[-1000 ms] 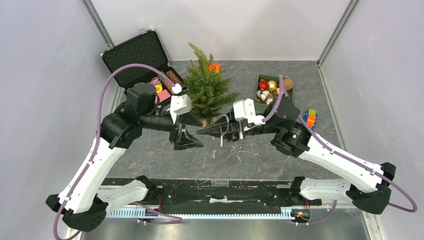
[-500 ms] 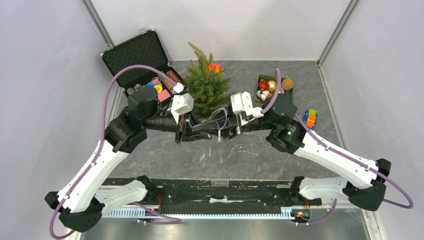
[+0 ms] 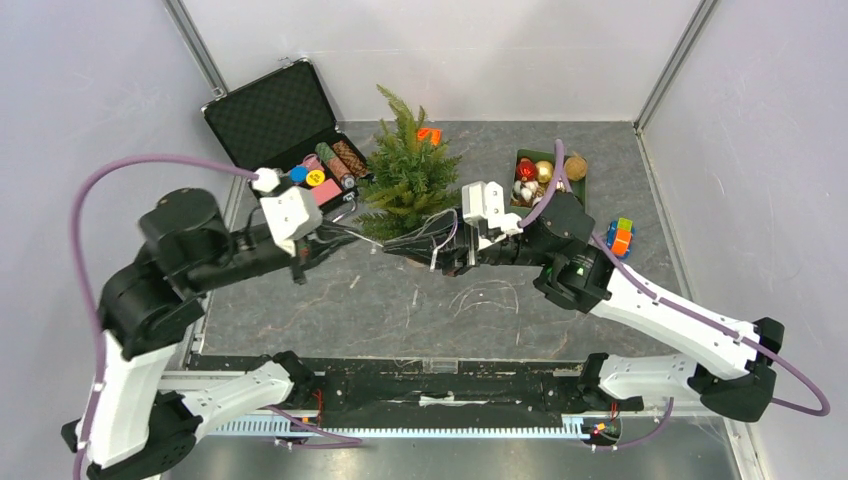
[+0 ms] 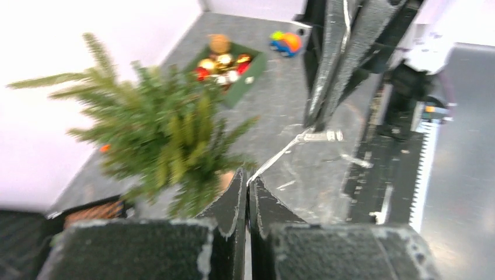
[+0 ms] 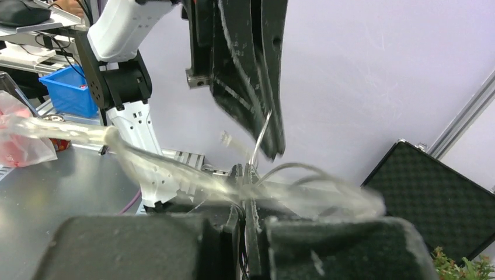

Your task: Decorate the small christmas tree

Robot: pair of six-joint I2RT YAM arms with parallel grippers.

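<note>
The small christmas tree (image 3: 410, 185) stands upright at the back centre of the table; in the left wrist view the small christmas tree (image 4: 157, 134) shows blurred, with its tan stump beside my fingertips. A thin clear wire strand (image 4: 280, 154) stretches between my two grippers, in front of the tree. My left gripper (image 3: 338, 238) (image 4: 250, 182) is shut on one end of it. My right gripper (image 3: 392, 246) (image 5: 248, 172) is shut on a looped bundle of the same clear wire (image 5: 303, 192). The left gripper's fingers (image 5: 251, 87) are to the left of the right one, with a gap between them.
An open black briefcase (image 3: 270, 115) with small items stands at the back left. A green box of baubles (image 3: 545, 180) sits right of the tree, and a coloured cube (image 3: 620, 237) lies further right. Loose strands lie on the grey table (image 3: 480, 300).
My left gripper has shut on the wire and drawn back to the left, pulling the strand out from the right gripper. The right gripper has edged up toward the tree base, still shut.
</note>
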